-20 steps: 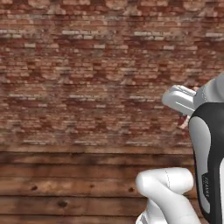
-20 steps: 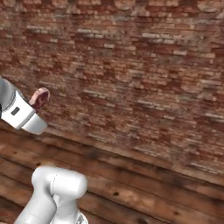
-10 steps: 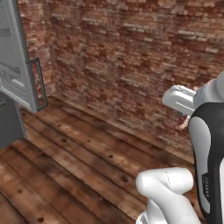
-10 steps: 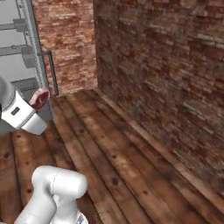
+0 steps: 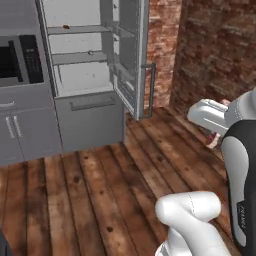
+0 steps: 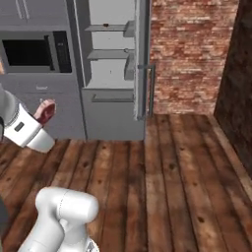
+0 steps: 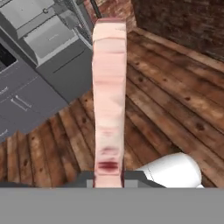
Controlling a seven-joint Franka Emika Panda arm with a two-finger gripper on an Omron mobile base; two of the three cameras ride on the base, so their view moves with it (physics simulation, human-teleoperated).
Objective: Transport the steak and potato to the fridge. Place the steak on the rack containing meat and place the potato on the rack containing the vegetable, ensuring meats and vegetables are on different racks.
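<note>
Hand view gives the clearest read on the carry: the flat red-pink steak slab with pale marbling [image 7: 109, 100] stands edge-on straight up out of the two-finger gripper [image 7: 108, 178], jaws pinched down on its lower end, so the steak is firmly in hand. My guess is it's gripped across its thin side because that's the only way a narrow two-finger grip gets purchase on something that flat.

From the right base view the steak [image 6: 45, 111] pokes out past the white wrist, well short of the tall grey fridge with the pale interior [image 6: 110, 74], which stands across the wooden plank floor [image 6: 172, 187] with its door swung open. The left base view shows the fridge [image 5: 87, 75] too, with a tiny brown-orange meat piece [image 5: 65, 26] sitting on the higher flat grey shelf [image 5: 80, 29], so that's the meat rack the steak wants. There's a small speck on the lower shelf [image 5: 82, 55], likely the vegetable, but too small to tell. The black-fronted microwave [image 5: 17, 60] sits just beside the fridge.

Looks like the transport leg to me: lots of floor between the arm and the fridge. The upper shelf is high, so the reach will need lifting. Can't spot the potato.
</note>
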